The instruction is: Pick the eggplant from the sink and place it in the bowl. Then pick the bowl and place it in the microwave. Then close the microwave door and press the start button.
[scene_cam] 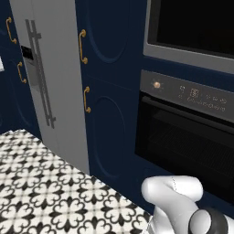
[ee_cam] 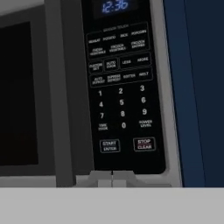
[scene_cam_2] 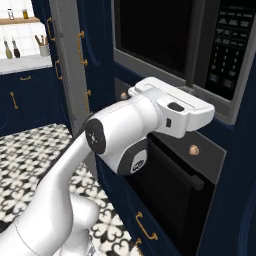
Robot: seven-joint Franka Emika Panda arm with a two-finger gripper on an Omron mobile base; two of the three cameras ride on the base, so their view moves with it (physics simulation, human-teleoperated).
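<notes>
The microwave (scene_cam_2: 165, 70) is built into the navy wall, and its black glass door (ee_cam: 17, 92) stands shut, flush with the grey frame. My gripper (ee_cam: 112, 178) is shut with nothing in it. It faces the microwave's keypad from close by, just below the START button (ee_cam: 109, 145), with STOP/CLEAR (ee_cam: 144, 144) to its right. In the right base view my white hand (scene_cam_2: 175, 112) reaches toward the microwave's lower edge. The microwave (scene_cam: 192, 27) also appears at the top right of the left base view. The eggplant, the bowl and the sink are out of view.
A black oven (scene_cam: 183, 137) with a knob (scene_cam: 156, 84) sits directly under the microwave. Navy cabinets (scene_cam: 109, 91) with gold handles and a grey fridge (scene_cam: 50, 68) stand to the left. Patterned floor (scene_cam: 41, 192) lies open on the left.
</notes>
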